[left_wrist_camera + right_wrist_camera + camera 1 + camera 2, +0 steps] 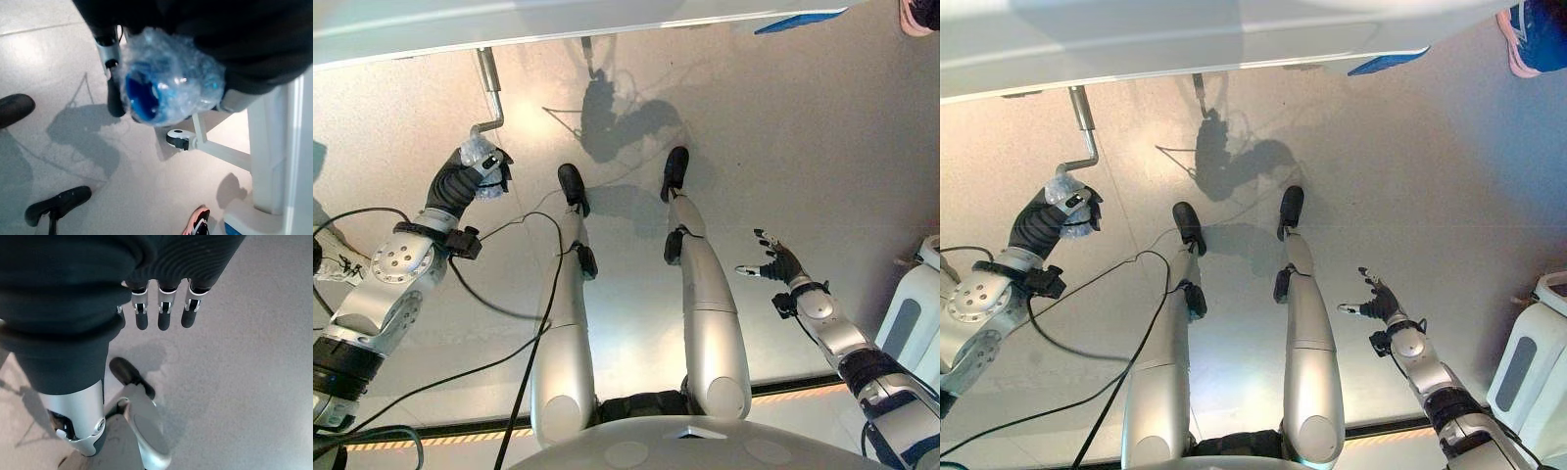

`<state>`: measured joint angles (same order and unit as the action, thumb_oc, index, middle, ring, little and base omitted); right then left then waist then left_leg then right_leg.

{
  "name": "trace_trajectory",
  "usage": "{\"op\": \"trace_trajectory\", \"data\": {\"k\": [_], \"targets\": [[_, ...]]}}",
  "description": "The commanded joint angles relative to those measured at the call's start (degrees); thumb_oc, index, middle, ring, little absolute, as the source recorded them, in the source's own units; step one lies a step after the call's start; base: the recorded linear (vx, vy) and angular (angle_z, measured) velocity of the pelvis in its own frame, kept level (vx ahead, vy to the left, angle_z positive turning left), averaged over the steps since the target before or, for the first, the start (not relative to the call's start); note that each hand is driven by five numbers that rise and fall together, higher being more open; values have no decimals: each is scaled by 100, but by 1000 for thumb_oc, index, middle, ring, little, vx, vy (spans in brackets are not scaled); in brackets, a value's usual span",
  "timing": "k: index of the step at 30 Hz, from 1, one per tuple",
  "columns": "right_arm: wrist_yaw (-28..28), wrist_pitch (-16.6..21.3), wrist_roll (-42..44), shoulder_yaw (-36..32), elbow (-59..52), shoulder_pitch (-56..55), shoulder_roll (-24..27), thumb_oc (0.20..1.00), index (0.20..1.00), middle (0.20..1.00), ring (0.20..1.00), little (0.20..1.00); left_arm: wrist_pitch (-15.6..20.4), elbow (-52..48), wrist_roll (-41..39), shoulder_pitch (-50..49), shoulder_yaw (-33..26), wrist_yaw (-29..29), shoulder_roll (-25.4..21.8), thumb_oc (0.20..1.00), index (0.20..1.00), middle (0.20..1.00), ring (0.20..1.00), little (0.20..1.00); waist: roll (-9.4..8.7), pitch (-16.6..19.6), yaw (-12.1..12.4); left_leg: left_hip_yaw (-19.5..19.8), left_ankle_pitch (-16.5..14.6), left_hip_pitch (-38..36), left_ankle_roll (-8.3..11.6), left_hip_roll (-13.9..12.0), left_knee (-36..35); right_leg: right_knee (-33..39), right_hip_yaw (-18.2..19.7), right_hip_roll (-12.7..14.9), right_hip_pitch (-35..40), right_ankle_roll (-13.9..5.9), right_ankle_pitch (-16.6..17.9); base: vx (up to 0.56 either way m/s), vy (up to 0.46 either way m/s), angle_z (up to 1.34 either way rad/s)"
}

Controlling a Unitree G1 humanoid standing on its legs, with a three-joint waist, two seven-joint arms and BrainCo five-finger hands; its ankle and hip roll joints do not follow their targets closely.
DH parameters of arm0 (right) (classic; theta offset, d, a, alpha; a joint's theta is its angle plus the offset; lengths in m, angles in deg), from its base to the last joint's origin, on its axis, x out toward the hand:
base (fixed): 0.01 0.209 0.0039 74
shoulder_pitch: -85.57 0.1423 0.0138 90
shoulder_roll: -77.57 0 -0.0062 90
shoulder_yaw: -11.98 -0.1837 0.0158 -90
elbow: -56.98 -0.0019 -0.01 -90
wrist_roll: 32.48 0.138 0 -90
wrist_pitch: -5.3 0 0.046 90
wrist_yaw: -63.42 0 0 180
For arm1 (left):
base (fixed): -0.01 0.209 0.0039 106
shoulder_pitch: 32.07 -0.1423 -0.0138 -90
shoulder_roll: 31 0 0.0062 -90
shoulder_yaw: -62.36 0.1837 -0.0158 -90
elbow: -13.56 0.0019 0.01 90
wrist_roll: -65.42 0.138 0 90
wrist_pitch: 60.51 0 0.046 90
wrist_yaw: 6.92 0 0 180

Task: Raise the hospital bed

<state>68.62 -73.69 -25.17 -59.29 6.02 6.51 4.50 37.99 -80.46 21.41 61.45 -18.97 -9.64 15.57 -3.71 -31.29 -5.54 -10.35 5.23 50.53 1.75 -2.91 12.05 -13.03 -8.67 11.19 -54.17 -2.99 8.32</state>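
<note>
Because the bed rises by cranking, we have our left hand (475, 176) curled round the bubble-wrapped blue grip (168, 88) of the bent silver metal crank handle (489, 93), which hangs from under the white frame edge of the hospital bed (558, 29) across the far side of the head views. Our right hand (773, 262) hangs well apart over the pale floor (803, 147), fingers relaxed and holding nothing. The handle's shaft looks thin and cranked, its wrapped grip crinkled and glossy.
</note>
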Motion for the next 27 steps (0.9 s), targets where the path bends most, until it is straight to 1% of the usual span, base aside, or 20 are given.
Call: {"op": "trace_trajectory", "data": {"k": [1,5,9,10,11,12,13,14,15,16,17,20,21,22,24,27], "targets": [[-58,58,-68,-9,85,-456,229,1000,1000,1000,1000,1000,857,-1035,222,-669,-738,141,-20,200,200,200,200,200,392,150,93,-61,-309,-62,211,174,165,547,-104,27,449,-986,240,8,165,14],[-75,61,-57,-2,104,-460,164,1000,1000,1000,1000,1000,848,-808,362,-716,-848,69,55,200,200,200,200,200,344,150,137,-40,-379,-26,183,239,238,695,-166,107,572,-1035,312,17,144,13],[-89,60,-53,61,40,-358,71,1000,1000,1000,1000,1000,795,-16,712,-482,-858,-188,189,200,200,200,200,200,206,150,164,16,-490,123,145,287,410,823,-247,190,652,-1085,369,23,142,5],[-88,60,-53,56,41,-359,72,1000,1000,1000,1000,1000,800,-5,713,-464,-842,-189,189,200,200,200,200,200,210,150,168,18,-492,127,145,287,414,823,-249,190,650,-1085,369,18,58,5],[-84,58,-41,66,17,-342,70,1000,1000,1000,1000,1000,761,191,807,-316,-795,-229,188,200,200,200,200,200,180,150,165,46,-525,188,142,281,478,828,-260,213,645,-1093,378,29,72,6],[-93,48,-21,104,-6,-280,29,1000,1000,1000,1000,1000,721,620,1002,31,-718,-415,270,200,200,200,200,200,104,150,142,67,-584,281,122,271,587,834,-269,230,636,-1097,375,29,72,6],[-93,48,-21,100,-7,-282,29,1000,1000,1000,1000,1000,722,624,1001,39,-710,-415,270,200,200,200,200,200,106,150,146,67,-585,283,122,270,590,834,-270,229,635,-1097,375,45,92,9],[-89,30,12,158,-42,-176,8,1000,1000,1000,1000,1000,658,1252,1103,551,-545,-585,430,200,200,200,200,200,-31,150,84,95,-652,402,106,252,717,842,-286,244,609,-1100,373,38,67,9],[-90,32,25,172,-21,-142,-18,1000,1000,1000,1000,1000,627,1509,1214,830,-442,-685,481,200,200,200,200,200,-81,150,61,109,-689,466,102,237,778,836,-284,246,584,-1102,371,38,67,9],[-90,32,25,169,-21,-143,-18,1000,1000,1000,1000,1000,628,1512,1214,836,-436,-686,482,200,200,200,200,200,-79,150,64,109,-690,468,102,237,780,836,-284,245,583,-1102,371,36,54,8],[-90,32,41,223,-187,-116,-17,1000,1000,1000,1000,1000,574,1853,1371,1214,-360,-822,567,200,200,200,200,200,-224,150,-4,159,-738,594,88,211,874,842,-280,243,543,-1103,358,37,43,10],[-60,26,101,315,-244,-2,-59,1000,1000,1000,1000,1000,500,2414,1515,1903,-109,-1082,812,200,200,200,200,200,-430,150,-86,197,-819,716,59,178,982,798,-286,224,470,-1095,300,38,42,11],[-59,25,101,303,-244,-4,-59,1000,1000,1000,1000,1000,505,2430,1515,1932,-85,-1085,815,200,200,200,200,200,-427,150,-74,196,-822,724,58,177,986,793,-284,223,461,-1095,298,44,25,13],[-32,15,127,345,-288,56,-48,1000,1000,1000,1000,1000,440,2732,1547,2425,196,-1151,949,200,200,200,200,200,-495,150,-145,233,-862,855,37,187,1095,703,-265,229,364,-1088,224,43,27,15],[-10,4,181,377,-354,89,-76,1000,1000,1000,1000,1000,402,2744,1669,2704,349,-1217,1011,200,200,200,200,200,-536,150,-181,256,-911,920,11,190,1164,597,-247,234,257,-1076,174,39,28,7],[-6,-17,191,466,-403,178,-117,1000,1000,1000,1000,1000,333,3042,1736,3122,582,-1282,1164,200,200,200,200,200,-636,150,-241,265,-955,998,-14,176,1203,526,-230,235,130,-1049,135,0,0,0]]}}
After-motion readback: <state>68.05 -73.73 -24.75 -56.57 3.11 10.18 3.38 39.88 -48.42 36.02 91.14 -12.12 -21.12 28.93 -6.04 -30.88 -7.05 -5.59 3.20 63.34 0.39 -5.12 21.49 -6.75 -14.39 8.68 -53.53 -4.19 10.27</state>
